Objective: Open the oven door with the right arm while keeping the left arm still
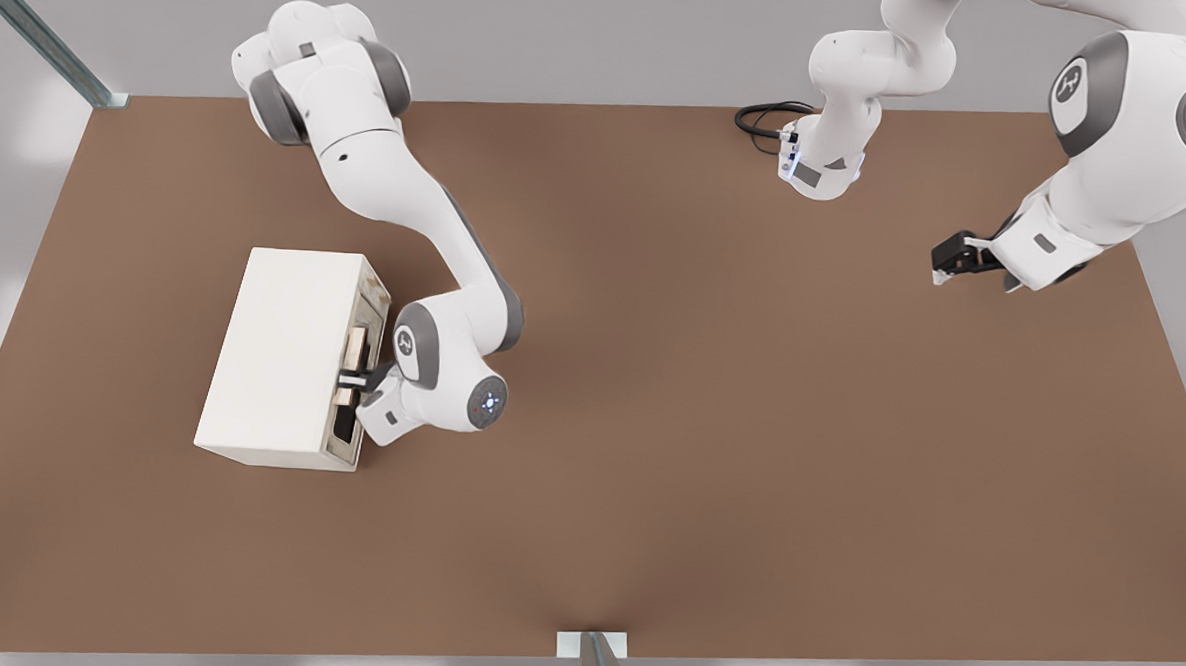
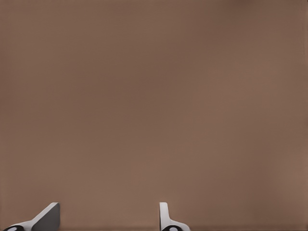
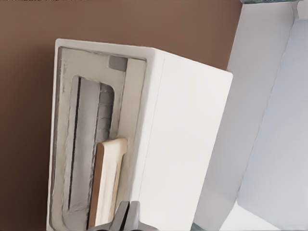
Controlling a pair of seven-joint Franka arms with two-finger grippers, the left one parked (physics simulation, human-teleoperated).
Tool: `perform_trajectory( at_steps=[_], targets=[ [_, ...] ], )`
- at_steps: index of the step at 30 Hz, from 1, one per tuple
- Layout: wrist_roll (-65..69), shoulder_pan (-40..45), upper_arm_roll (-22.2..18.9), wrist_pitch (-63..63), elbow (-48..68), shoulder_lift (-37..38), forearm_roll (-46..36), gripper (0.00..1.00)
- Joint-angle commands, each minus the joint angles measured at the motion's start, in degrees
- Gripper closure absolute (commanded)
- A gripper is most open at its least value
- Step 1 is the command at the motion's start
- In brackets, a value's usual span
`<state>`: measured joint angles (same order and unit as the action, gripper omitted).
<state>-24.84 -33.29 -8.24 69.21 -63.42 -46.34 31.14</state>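
The cream-white oven (image 1: pixel 282 354) sits on the table at the front view's left. Its oven door (image 1: pixel 359 363) faces the front view's right and looks flush with the oven body (image 3: pixel 183 144). In the right wrist view the door (image 3: pixel 72 144) shows a dark window (image 3: pixel 89 144) and a pale beige bar handle (image 3: pixel 109 183). The right arm (image 1: pixel 437 236) reaches down to the door. Its black gripper (image 1: pixel 354 376) lies across the near half of the handle (image 1: pixel 357 346). The fingers (image 3: pixel 121 217) are pressed together beside the handle's near end, with no handle showing between them.
The brown table (image 1: pixel 699 428) stretches wide to the front view's right of the oven. The left arm (image 1: pixel 1111 165) hangs parked at the far right, its white-tipped gripper (image 1: pixel 956 261) above bare table (image 2: pixel 154 96). A black cable loop (image 1: pixel 767 120) lies by its base.
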Motion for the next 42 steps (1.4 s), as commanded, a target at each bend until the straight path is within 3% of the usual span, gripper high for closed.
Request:
perform_trajectory(
  at_steps=[1,5,26,30,31,34,36,39,40,41,42],
  targets=[
    [-8.39,0.06,-0.38,1.89,-0.30,-0.25,0.41,0.79],
    [-9.00,-0.37,0.33,-1.27,-3.03,1.07,-2.58,0.79],
    [-9.18,-0.90,0.59,-0.22,-7.51,-0.33,0.94,0.79],
    [-9.35,-1.52,2.17,0.57,-5.23,-0.16,0.59,0.79],
    [-12.50,-1.52,4.98,0.57,-3.03,0.19,0.06,0.79],
    [-18.23,3.40,6.74,2.94,0.58,3.61,-11.88,0.79],
    [-2.24,13.33,6.74,7.87,-5.75,14.43,-21.47,0.79],
    [13.23,21.95,5.87,10.24,-10.32,22.87,-30.62,0.79],
    [18.92,22.74,4.90,9.98,-11.02,23.83,-31.32,0.08],
    [23.24,23.97,4.90,10.16,-13.92,26.99,-34.81,0.00],
    [23.52,24.32,1.65,10.33,-14.01,29.63,-41.60,0.00]
  ],
)
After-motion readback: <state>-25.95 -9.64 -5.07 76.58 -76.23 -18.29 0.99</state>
